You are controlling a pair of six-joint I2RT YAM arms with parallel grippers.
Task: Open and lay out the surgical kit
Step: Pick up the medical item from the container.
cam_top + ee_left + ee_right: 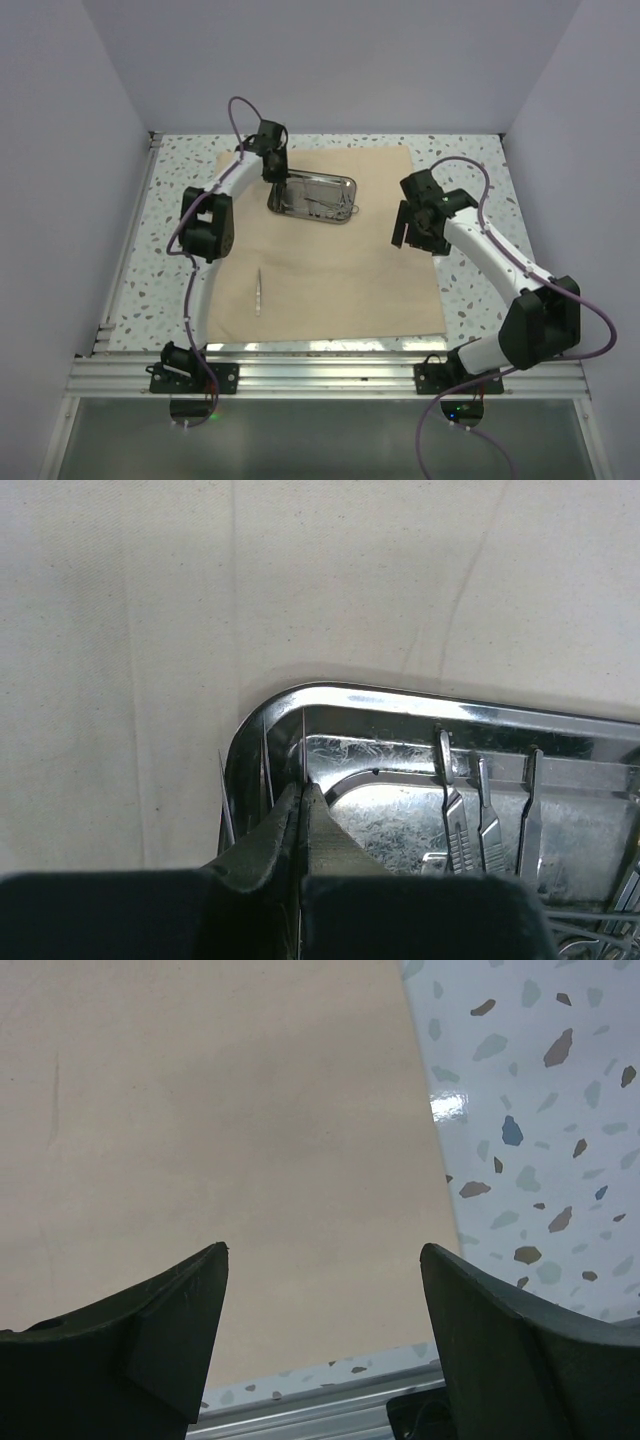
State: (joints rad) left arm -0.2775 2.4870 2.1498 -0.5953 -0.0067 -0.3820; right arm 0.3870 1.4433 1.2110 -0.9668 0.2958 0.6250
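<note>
Left end effector (302, 792) closed tight at steel tray (330, 692) corner. Your right end effector (323, 1250) gapes empty over cloth wrap (200, 1110).

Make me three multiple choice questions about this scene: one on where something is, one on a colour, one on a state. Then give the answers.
1. Where does the steel tray sit?
A on the cloth
B under the cloth
C beside the cloth

2. What colour is the cloth?
A green
B beige
C blue

3. How do the fingers of the right gripper stand?
A shut
B open
C shut on the tray

Answers:
1 A: in the top view, cloth shows all round the tray.
2 B: the cloth looks tan in every view.
3 B: the right wrist view shows a wide gap between them with nothing in it.
</note>
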